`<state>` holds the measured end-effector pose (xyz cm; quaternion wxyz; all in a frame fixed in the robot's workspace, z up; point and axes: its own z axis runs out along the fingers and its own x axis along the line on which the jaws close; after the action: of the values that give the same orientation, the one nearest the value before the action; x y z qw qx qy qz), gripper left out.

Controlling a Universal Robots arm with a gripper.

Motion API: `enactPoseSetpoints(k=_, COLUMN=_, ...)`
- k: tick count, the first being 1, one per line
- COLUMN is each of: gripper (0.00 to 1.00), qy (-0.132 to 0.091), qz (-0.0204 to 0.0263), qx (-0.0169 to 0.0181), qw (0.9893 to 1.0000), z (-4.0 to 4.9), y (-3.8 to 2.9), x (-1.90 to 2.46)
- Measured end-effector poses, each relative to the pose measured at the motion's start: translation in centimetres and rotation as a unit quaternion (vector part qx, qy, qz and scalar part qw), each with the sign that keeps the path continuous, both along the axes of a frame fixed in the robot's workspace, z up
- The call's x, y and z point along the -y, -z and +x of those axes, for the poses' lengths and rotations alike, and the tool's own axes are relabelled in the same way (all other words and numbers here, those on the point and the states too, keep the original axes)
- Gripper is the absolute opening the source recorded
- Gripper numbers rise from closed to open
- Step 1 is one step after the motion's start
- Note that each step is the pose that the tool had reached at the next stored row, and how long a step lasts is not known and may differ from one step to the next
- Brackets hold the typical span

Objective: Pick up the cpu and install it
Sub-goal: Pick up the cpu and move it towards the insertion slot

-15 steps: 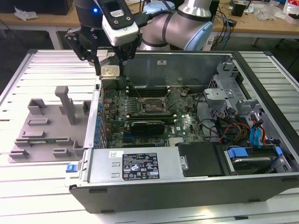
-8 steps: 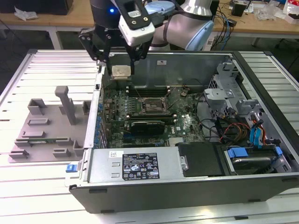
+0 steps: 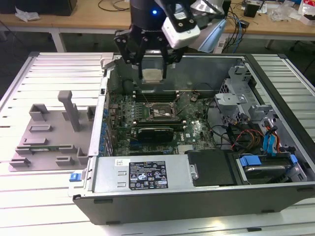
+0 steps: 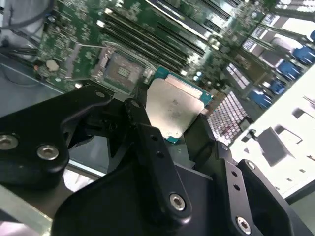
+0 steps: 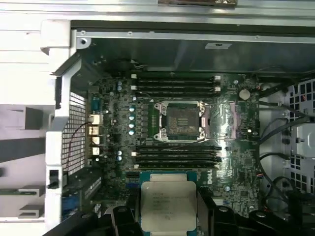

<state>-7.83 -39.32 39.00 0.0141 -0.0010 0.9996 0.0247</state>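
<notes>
**Cpu (image 3: 151, 74) held in claw (image 3: 152, 71), above board (image 3: 192, 130), not in socket (image 3: 162, 112)**

Hidden or unclear:
- My fingers (image 4: 142, 128) cover two opposite edges of the cpu (image 4: 173, 110), so I can't see the contact itself.
- In the first wrist view the near edge of the cpu (image 5: 167, 209) is lost behind the claw (image 5: 168, 216) body and the frame edge.
- The socket (image 5: 179, 121) shows a bare dark centre. Its pins are too fine to make out. There's a shiny part beside it, and I can't tell what it is.
- My arm (image 3: 147, 14) is cut off at the top of the exterior view.

Pose:
- The arm comes down from above over the far side of the case (image 3: 275, 196), wrist pointing down.
- The claw hangs over the far part of the board.
- The claw is partly closed, with the fingers clamped on the cpu from two sides. The metal top faces up and sits roughly level.

Cpu position:
- It is in the air, clear of the board.
- In the exterior view it sits over the memory slots (image 3: 157, 93), just far of the socket.
- The second wrist view puts the socket (image 4: 120, 71) beyond the cpu, and the two are apart.

The tray (image 3: 49, 132) sits outside the case on the exterior view's left, well apart from the claw.
</notes>
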Motion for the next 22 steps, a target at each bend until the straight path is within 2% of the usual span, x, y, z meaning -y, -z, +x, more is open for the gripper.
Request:
enactPoseSetpoints(k=3, gripper=0.55, qy=0.0, qz=0.0001, qx=-0.0002, qw=1.0, z=1.83, y=0.01, x=0.0)
enactPoseSetpoints(k=5, gripper=0.55, qy=0.0, qz=0.0002, qx=-0.0001, qw=1.0, z=1.96, y=0.08, x=-0.01)
enactPoseSetpoints(k=6, gripper=0.55, qy=0.0, qz=0.0, qx=-0.0003, qw=1.0, z=2.0, y=0.3, x=-0.02)
enactPoseSetpoints(k=7, gripper=0.55, qy=0.0, qz=0.0, qx=-0.0002, qw=1.0, z=2.11, y=0.83, x=-0.1)
enactPoseSetpoints(k=9, gripper=0.55, qy=0.0, qz=0.0001, qx=-0.0002, qw=1.0, z=2.24, y=1.61, x=-0.46)
enactPoseSetpoints(k=10, gripper=0.55, qy=0.0, qz=0.0, qx=-0.0003, qw=1.0, z=2.29, y=2.12, x=-0.83)
enactPoseSetpoints(k=13, gripper=0.55, qy=0.0, qz=0.0, qx=-0.0004, qw=1.0, z=2.65, y=3.53, x=-2.38)
enactPoseSetpoints(k=15, gripper=0.55, qy=0.0, qz=0.0, qx=-0.0008, qw=1.0, z=2.91, y=4.36, x=-3.05)
enactPoseSetpoints(k=17, gripper=0.55, qy=0.0, qz=0.0, qx=-0.0012, qw=1.0, z=3.4, y=5.55, x=-4.18)
enactPoseSetpoints(k=19, gripper=0.55, qy=0.0, qz=0.0001, qx=-0.0013, qw=1.0, z=3.74, y=6.43, x=-4.56)
enactPoseSetpoints(k=22, gripper=0.55, qy=0.0, qz=0.0, qx=-0.0013, qw=1.0, z=3.82, y=7.12, x=-4.74)
